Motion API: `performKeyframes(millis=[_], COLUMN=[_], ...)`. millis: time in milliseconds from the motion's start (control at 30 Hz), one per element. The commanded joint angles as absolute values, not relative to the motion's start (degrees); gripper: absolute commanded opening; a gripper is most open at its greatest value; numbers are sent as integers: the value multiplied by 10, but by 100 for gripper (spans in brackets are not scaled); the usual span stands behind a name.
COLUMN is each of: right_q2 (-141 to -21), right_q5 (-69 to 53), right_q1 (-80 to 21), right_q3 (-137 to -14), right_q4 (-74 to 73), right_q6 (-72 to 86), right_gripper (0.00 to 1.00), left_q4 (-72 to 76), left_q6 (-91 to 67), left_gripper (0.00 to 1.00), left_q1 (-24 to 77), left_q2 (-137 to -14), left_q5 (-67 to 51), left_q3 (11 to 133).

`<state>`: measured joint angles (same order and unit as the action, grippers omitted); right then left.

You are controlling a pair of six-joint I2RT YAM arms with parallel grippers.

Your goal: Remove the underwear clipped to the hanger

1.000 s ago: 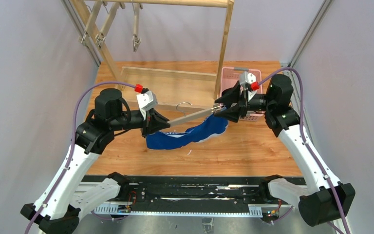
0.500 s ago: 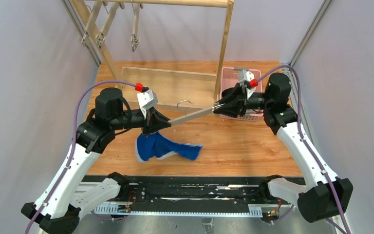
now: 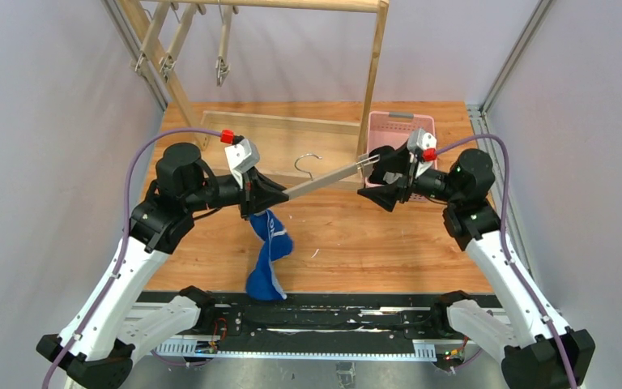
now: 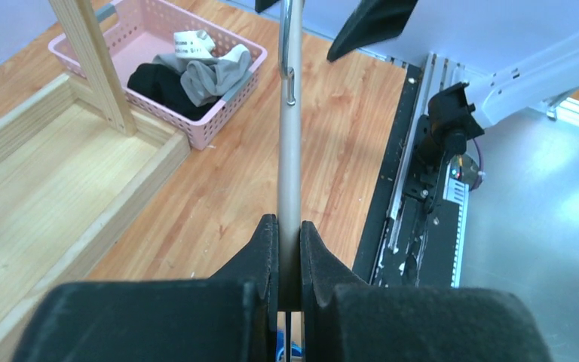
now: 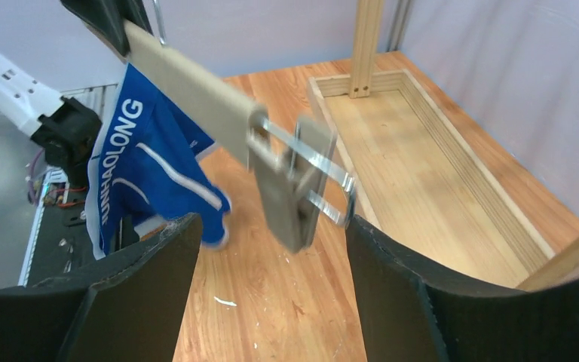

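My left gripper (image 3: 266,198) is shut on the left end of the grey hanger bar (image 3: 324,180), which also shows in the left wrist view (image 4: 289,151). The bright blue underwear (image 3: 269,255) hangs straight down from that end. It also shows in the right wrist view (image 5: 147,162). My right gripper (image 3: 375,178) is open, its jaws wide apart at the hanger's right end. The bare right clip (image 5: 295,185) sits between them, untouched. The black underwear (image 4: 158,81) and the grey underwear (image 4: 212,72) lie in the pink basket (image 4: 219,113).
The pink basket (image 3: 401,126) stands at the back right, behind my right gripper. A shallow wooden tray (image 3: 283,138) and a wooden rack post (image 3: 375,73) stand at the back. More hangers (image 3: 223,69) hang from the rack rail.
The blue underwear came free at the right end, swung down and left, and now hangs from the left end only. My right gripper opened wider. The hanger's right end rose slightly.
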<state>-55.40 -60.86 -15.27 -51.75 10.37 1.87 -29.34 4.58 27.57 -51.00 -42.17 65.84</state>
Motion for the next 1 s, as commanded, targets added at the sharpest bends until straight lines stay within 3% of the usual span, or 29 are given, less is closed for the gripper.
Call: performKeyframes(millis=[0,367,633,967], right_q2=[-515,-500,-614,-681], right_q5=[-521,-425,-381,-387], right_q1=[-157,-163,-170,-237], right_q3=[-433,-288,-275,-356], right_q4=[237,568,877,884], right_q6=[117,335,454,431], right_gripper=[71,68,68,67], left_q4=[-185,50,206,308], left_q6=[-18,-177,-295,-356], left_gripper=[0,0,0,0], left_q1=[279,279,279,297], left_q2=[-497,-474,-460,-489], left_q5=[-430,-386,-365,-359], left_q3=[637,515,441,414])
